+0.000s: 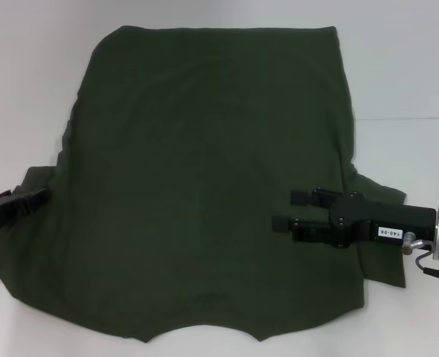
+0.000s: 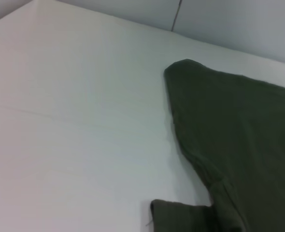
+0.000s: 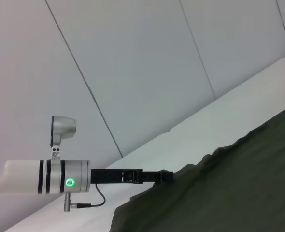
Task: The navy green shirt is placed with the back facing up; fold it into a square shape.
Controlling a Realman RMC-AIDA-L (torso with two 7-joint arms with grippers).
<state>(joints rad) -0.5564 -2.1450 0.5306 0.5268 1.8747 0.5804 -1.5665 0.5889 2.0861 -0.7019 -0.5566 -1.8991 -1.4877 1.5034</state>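
The navy green shirt [image 1: 204,178] lies spread flat on the white table, its hem at the far side and its curved neckline at the near edge. My right gripper [image 1: 292,210] hovers open over the shirt's right side, pointing left with nothing between its fingers; the right sleeve [image 1: 383,253] shows under the arm. My left gripper [image 1: 32,199] sits at the shirt's left edge by the left sleeve [image 1: 37,178]. The right wrist view shows that left gripper [image 3: 154,176] meeting the shirt [image 3: 229,193] at its edge. The left wrist view shows the shirt [image 2: 239,135] and a sleeve [image 2: 181,215].
The white table [image 1: 405,74] extends beyond the shirt on all sides. A pale panelled wall [image 3: 133,58] stands behind the table. The left arm's white wrist [image 3: 46,178] with a green light is seen across the table.
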